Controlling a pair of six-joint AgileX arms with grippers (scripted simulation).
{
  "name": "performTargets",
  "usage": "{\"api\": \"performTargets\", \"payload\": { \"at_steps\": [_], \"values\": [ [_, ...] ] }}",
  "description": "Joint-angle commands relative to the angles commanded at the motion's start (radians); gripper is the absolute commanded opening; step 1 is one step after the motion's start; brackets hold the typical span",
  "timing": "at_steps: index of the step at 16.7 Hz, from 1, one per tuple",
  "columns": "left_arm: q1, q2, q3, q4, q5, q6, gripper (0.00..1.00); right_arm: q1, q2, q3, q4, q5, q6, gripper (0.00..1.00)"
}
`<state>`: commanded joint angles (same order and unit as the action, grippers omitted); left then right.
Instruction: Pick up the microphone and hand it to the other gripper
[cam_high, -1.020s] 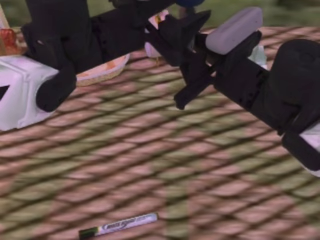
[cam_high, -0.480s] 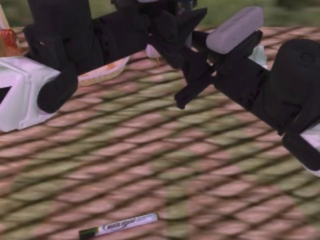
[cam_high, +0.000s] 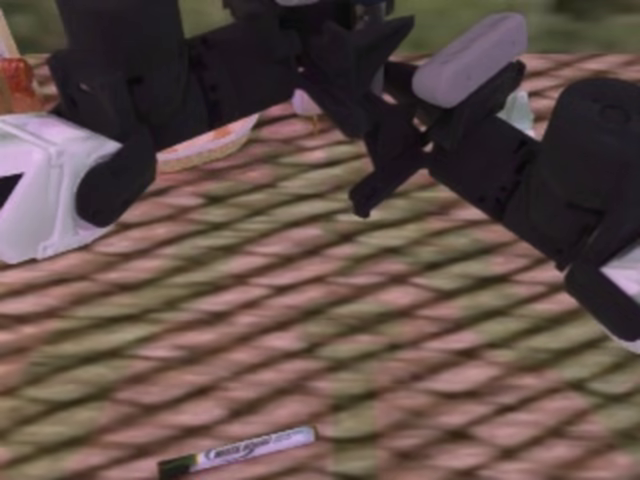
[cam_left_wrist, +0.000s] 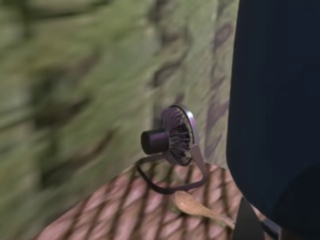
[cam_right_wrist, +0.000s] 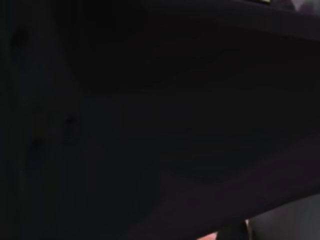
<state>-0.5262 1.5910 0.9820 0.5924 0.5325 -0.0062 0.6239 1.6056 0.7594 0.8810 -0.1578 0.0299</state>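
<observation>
The microphone's dark navy foam head (cam_left_wrist: 275, 115) looms large in the left wrist view, with a strip of its silvery collar (cam_left_wrist: 270, 227) below. From above only a sliver of the microphone (cam_high: 371, 5) shows at the top edge, over the table's far middle. My left gripper (cam_high: 345, 60) reaches in from the left and is shut on it; one black finger (cam_left_wrist: 248, 220) shows beside the collar. My right gripper (cam_high: 368, 150) comes in from the right just under it. Its jaws are spread open, one pointed finger (cam_high: 360, 200) hanging free. The right wrist view is dark.
A white marker pen with a green cap (cam_high: 240, 450) lies near the front edge. A small purple fan (cam_left_wrist: 175, 137) and a wooden spoon (cam_left_wrist: 197, 206) sit at the far side. A plate (cam_high: 205, 142) lies under my left arm, a red item (cam_high: 15, 80) at far left.
The microphone's navy head has slid up to the top view's edge and is almost out of it. My left gripper shifted slightly with it. The right arm has hardly moved.
</observation>
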Motion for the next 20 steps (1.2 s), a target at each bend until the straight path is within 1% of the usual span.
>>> {"api": "performTargets", "payload": {
  "at_steps": [11, 12, 20],
  "values": [
    [0.0, 0.0, 0.0, 0.0, 0.0, 0.0, 0.0, 0.0, 0.0, 0.0, 0.0, 0.0, 0.0, 0.98],
    [0.0, 0.0, 0.0, 0.0, 0.0, 0.0, 0.0, 0.0, 0.0, 0.0, 0.0, 0.0, 0.0, 1.0],
    [-0.001, -0.003, 0.002, -0.001, -0.002, 0.002, 0.0, -0.002, 0.003, -0.002, 0.0, 0.001, -0.001, 1.0]
  ]
}}
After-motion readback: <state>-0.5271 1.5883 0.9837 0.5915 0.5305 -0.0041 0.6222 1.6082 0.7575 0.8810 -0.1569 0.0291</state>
